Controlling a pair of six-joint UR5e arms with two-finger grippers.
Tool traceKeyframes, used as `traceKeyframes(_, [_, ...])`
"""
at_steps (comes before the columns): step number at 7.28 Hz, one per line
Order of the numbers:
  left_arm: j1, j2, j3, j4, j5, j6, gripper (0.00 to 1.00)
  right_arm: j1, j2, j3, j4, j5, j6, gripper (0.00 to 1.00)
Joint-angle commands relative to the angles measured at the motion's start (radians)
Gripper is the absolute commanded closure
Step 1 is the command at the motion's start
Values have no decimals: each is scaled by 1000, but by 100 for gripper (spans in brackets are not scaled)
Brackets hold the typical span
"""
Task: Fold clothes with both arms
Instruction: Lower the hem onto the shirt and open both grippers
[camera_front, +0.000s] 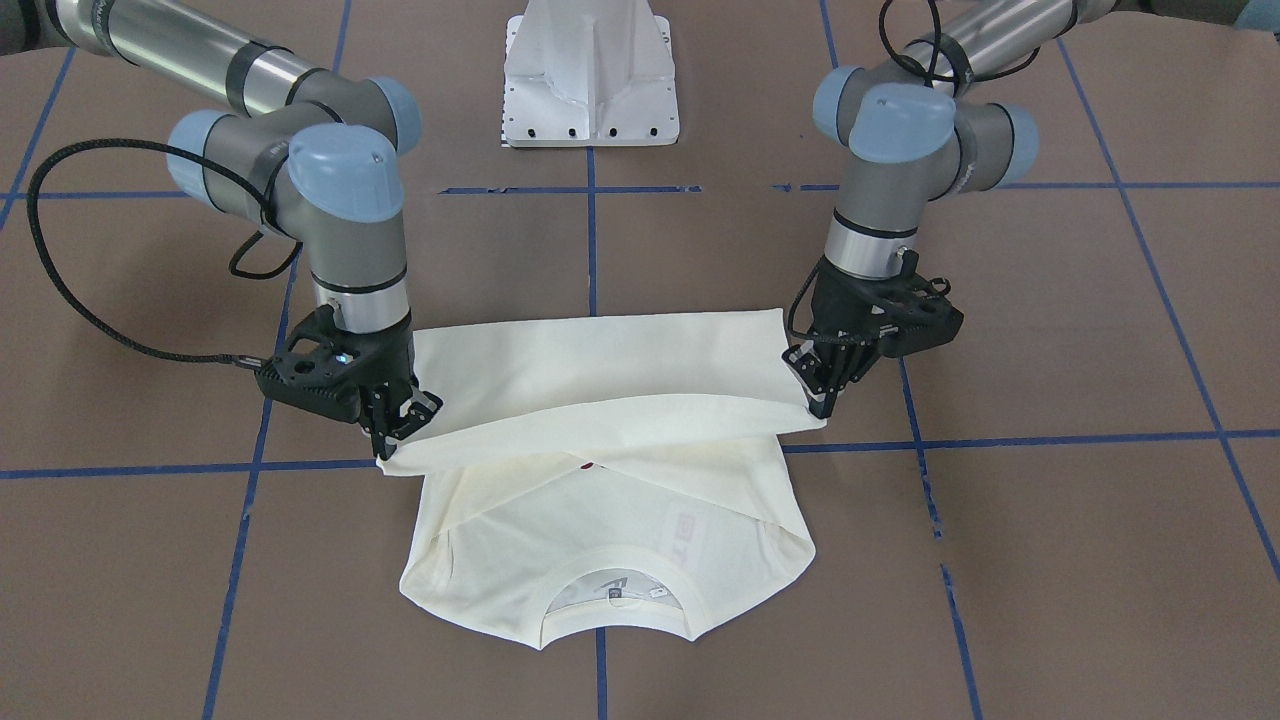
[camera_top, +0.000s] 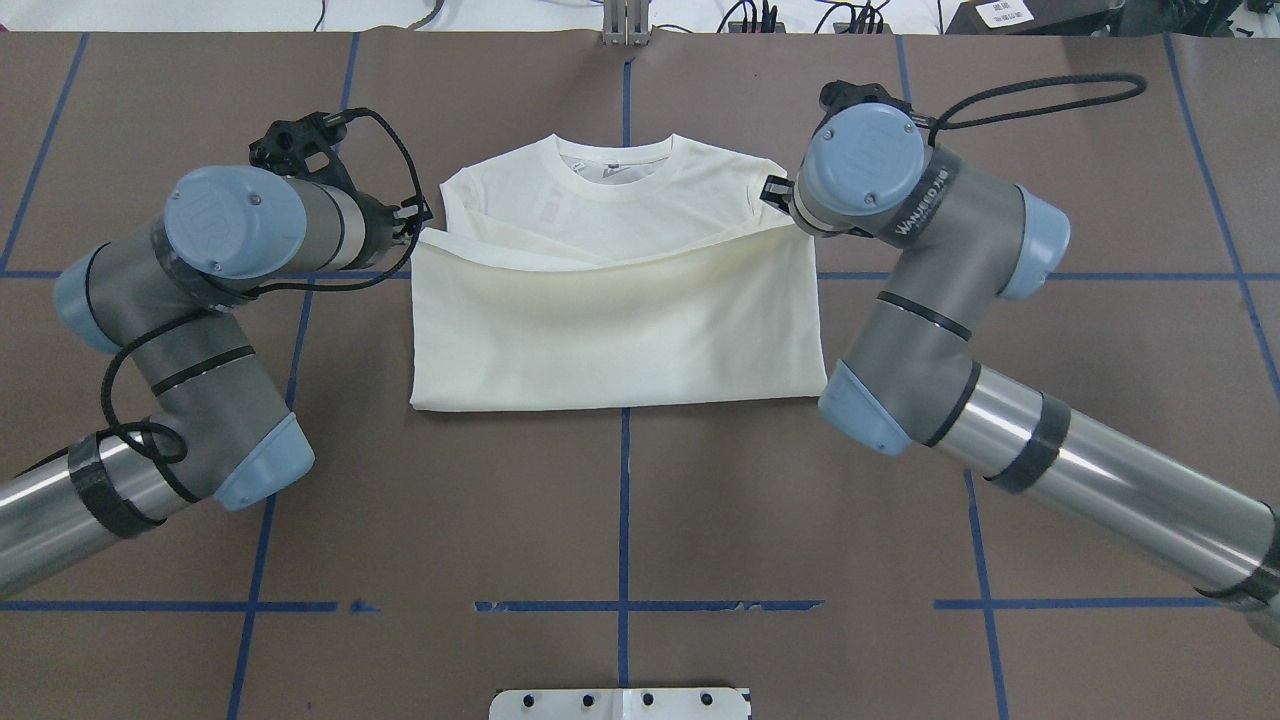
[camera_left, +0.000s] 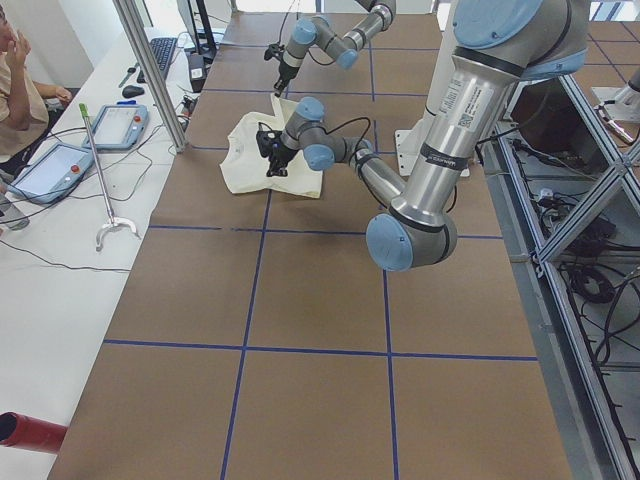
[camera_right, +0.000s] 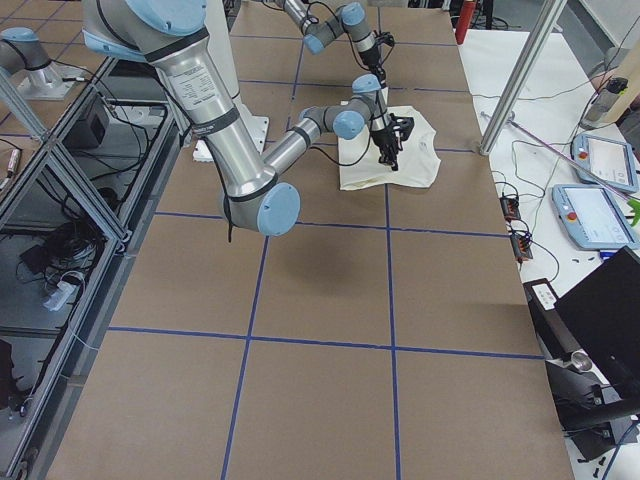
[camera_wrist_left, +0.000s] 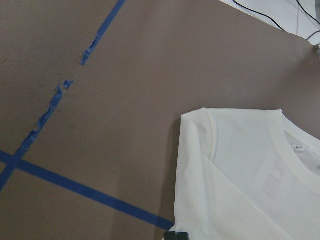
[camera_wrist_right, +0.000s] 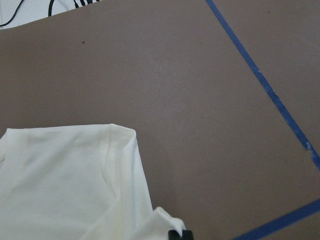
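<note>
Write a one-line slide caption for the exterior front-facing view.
Mid-fold: the left gripper and right gripper each pinch a corner of the cream T-shirt, its lower half doubled toward the collar.

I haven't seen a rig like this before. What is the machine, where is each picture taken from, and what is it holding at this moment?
This is a robot with two jointed metal arms working over a brown table marked with blue tape. Two pictures look down on the table, one from behind the robot and one facing it. Two more look along the table from its ends, and the last two come from small cameras on the wrists.

In the view from behind, the left arm comes in from the left and the right arm from the right. The facing view swaps them.

One cream T-shirt lies on the table. Each arm's jaws pinch one corner of the shirt's lower part, which is doubled over toward the collar, so the shirt is about half folded.
</note>
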Motion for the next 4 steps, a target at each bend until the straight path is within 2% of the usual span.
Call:
traceKeyframes(1, [-47, -56, 159, -105, 53, 68, 100, 67, 117, -259, 119, 30, -57, 100])
traceKeyframes(3, [-45, -126, 230, -106, 70, 67, 100, 75, 153, -338, 148, 32, -74, 100])
traceKeyframes(4, [-45, -140, 236, -106, 70, 67, 100, 69, 153, -340, 168, 31, -74, 100])
